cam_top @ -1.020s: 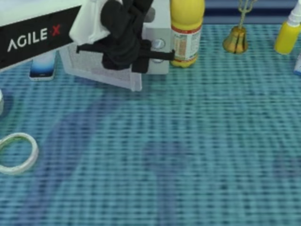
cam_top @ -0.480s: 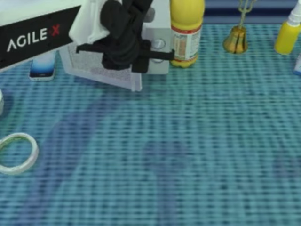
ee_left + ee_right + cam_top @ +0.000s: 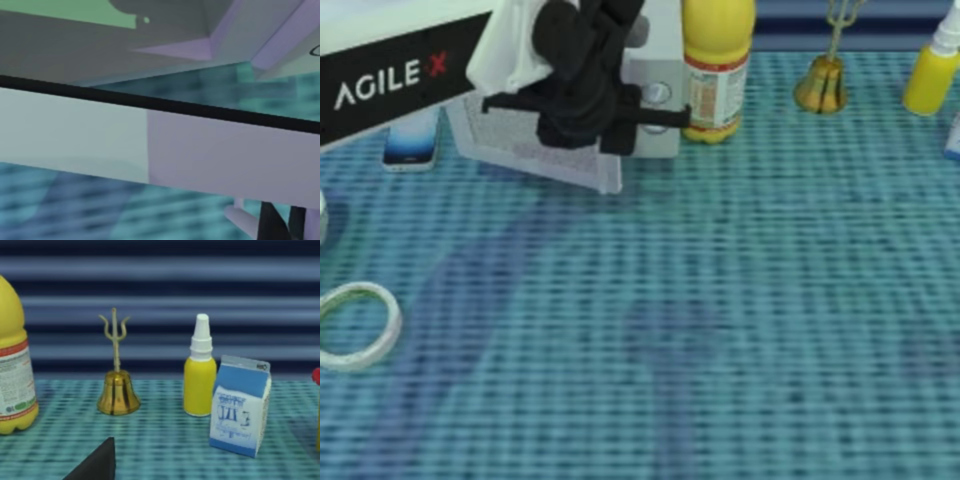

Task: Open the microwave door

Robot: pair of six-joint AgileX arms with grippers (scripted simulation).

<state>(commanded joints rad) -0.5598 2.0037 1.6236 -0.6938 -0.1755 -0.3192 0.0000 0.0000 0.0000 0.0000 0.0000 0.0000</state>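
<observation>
Door holds its part-open angle; almost nothing has shifted since a second ago.

My left gripper sits over the microwave at the table's far left. The microwave door is swung partway out, its free edge nearest the camera. I cannot tell whether my fingers are clamped on that edge or only pressing it. I judge the door light, stiff and smooth, turning on a hinge, so the free edge is the place to hold, and the pull should follow its arc. The top view shows the door's angle and the yellow bottle just beside the knob panel. My left wrist view shows the door edge close up. My right gripper is parked, facing a bell.
</observation>
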